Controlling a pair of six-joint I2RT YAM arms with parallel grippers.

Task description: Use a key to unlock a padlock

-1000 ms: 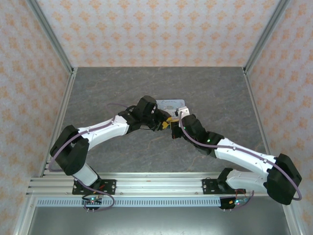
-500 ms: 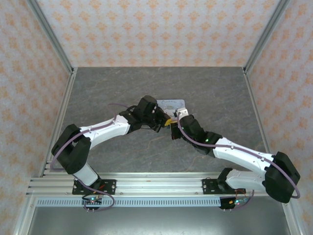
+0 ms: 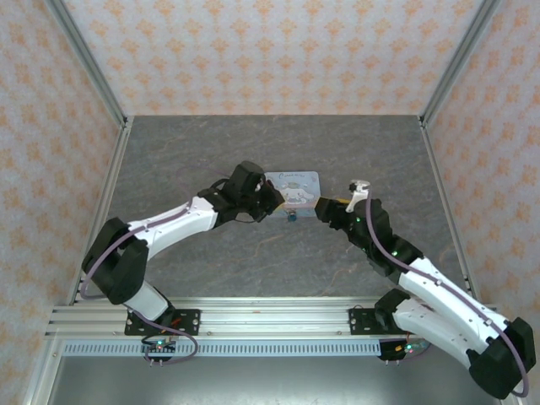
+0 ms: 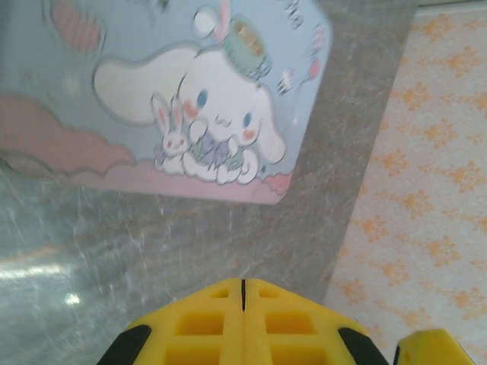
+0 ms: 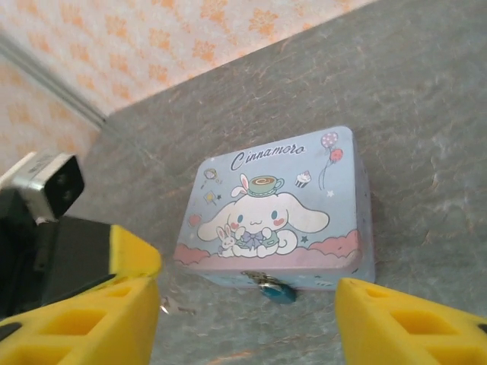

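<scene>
The padlock point(image 5: 278, 290) hangs, apparently locked, at the tin's point(image 5: 274, 205) front edge — right gripper point(image 5: 247, 319) spread wide facing it, left gripper point(image 4: 243, 293) pinched together near the tin — grasping a key likely comes next.

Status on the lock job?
Left gripper shut, beside tin. Right gripper open, facing tin. Padlock hangs at tin front, nothing blocking.

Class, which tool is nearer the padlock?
Left, narrowly. The left tool is just left of the padlock; the right tool, open, stands farther off to its right.
</scene>
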